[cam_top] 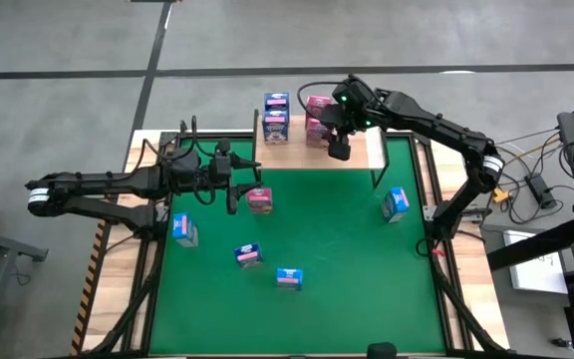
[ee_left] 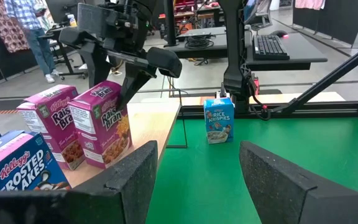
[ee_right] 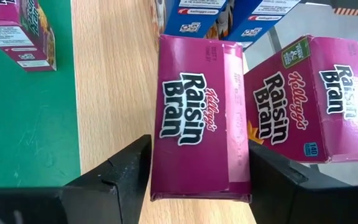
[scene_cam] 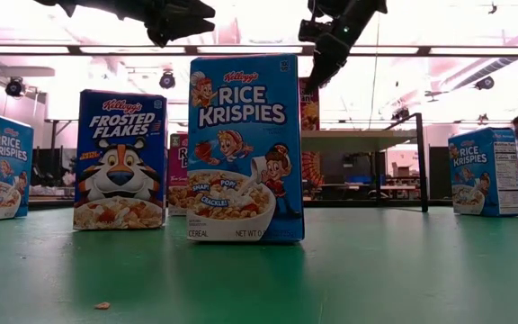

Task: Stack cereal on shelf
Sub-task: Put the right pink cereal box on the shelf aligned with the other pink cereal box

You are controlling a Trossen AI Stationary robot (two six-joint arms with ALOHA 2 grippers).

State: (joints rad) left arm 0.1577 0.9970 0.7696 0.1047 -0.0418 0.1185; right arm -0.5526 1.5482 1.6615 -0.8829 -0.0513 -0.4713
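Observation:
The shelf (cam_top: 367, 150) stands at the table's far edge. On it stand two blue cereal boxes (cam_top: 275, 115) and two pink Raisin Bran boxes (ee_left: 107, 124) (ee_left: 51, 127), upright on their bases. My right gripper (ee_right: 199, 168) is open over the shelf, slanting down, one finger on each side of the nearer pink box (ee_right: 197, 118). My left gripper (ee_left: 197, 162) is open and holds nothing; it hangs level above the green table (cam_top: 347, 259), beside a pink box (cam_top: 259, 199). Several more cereal boxes stand on the table. My right gripper's fingers flank the two broad faces of the pink box (ee_right: 166, 174), slanting down from above. A strip of wood shows between one finger (ee_right: 129, 168) and the box. Whether the other finger (ee_right: 272, 174) touches it, I cannot tell. The box stands on the shelf.
Blue boxes stand on the table at the left (cam_top: 183, 229), near the middle (cam_top: 249, 255) (cam_top: 288, 278) and at the right (cam_top: 396, 203). The shelf's black leg (cam_top: 373, 178) stands by the table's far right. A person walks in the room beyond (ee_left: 30, 31).

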